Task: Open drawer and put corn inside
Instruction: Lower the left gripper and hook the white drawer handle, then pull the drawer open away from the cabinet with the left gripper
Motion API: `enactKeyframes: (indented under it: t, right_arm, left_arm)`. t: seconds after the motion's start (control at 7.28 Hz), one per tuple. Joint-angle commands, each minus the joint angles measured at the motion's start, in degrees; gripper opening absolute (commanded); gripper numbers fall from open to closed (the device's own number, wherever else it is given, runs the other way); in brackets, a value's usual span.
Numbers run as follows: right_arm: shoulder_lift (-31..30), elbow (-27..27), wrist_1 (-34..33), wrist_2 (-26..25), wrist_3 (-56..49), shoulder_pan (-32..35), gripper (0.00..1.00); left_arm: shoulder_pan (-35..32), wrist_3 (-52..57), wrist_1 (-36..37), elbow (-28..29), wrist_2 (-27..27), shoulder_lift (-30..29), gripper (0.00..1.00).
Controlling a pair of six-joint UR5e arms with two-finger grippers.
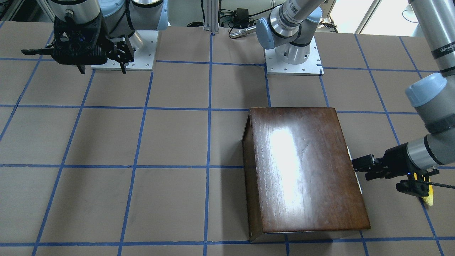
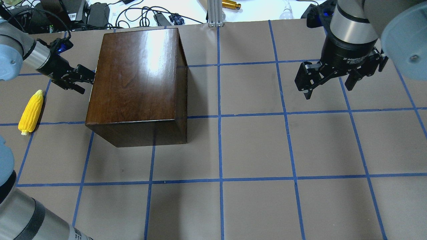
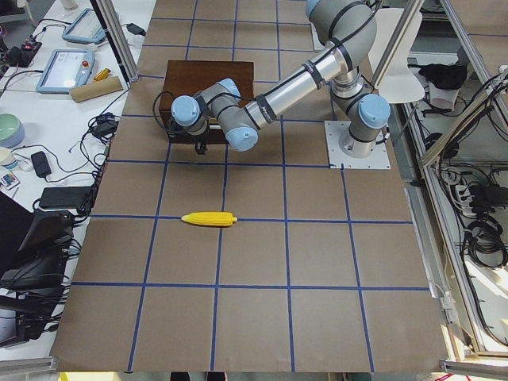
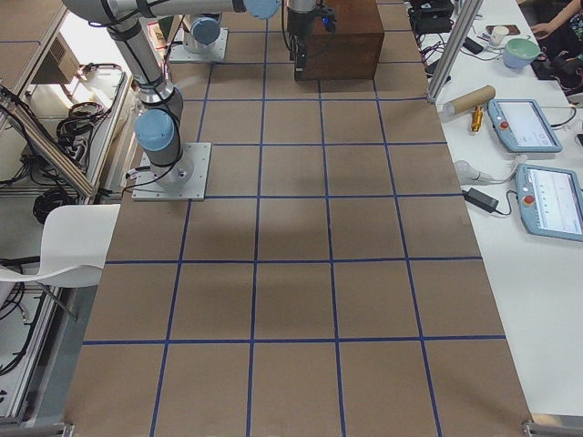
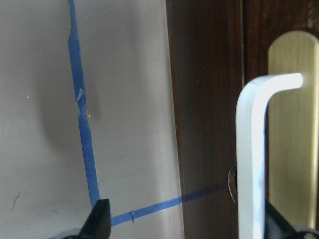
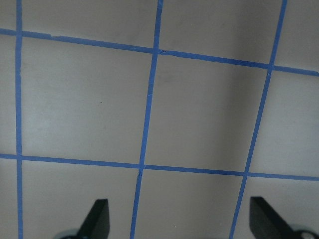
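The glossy dark-brown box (image 2: 136,83) stands on the table with its drawer shut. The drawer's dark front panel (image 5: 209,99) faces my left gripper. Its pale curved pull (image 5: 251,164) sits on a brass plate. My left gripper (image 2: 87,81) is open at the box's left side, with the pull between the jaws, close to one finger (image 5: 276,224). The yellow corn (image 2: 31,111) lies on the table beside my left arm, apart from the box. My right gripper (image 2: 328,91) is open and empty, held above the table far from the box.
The table (image 2: 253,150) is brown paper with a grid of blue tape. Cables and small devices (image 2: 100,13) lie past its far edge. Both arm bases (image 1: 293,60) are bolted near the robot's side.
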Motion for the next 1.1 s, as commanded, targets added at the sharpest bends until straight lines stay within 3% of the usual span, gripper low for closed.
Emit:
enactKeyframes:
  t: [0.0,0.96]
  right_arm:
    - [-0.06,0.0,0.0,0.09,0.0,0.0,1.0]
    - [-0.06,0.0,0.0,0.0,0.0,0.0,1.0]
  left_arm:
    - [0.09,0.19,0.26,0.21,0.1,-0.41,1.0]
    - [5.0,0.71,0.44,0.65,2.82,-0.59,1.0]
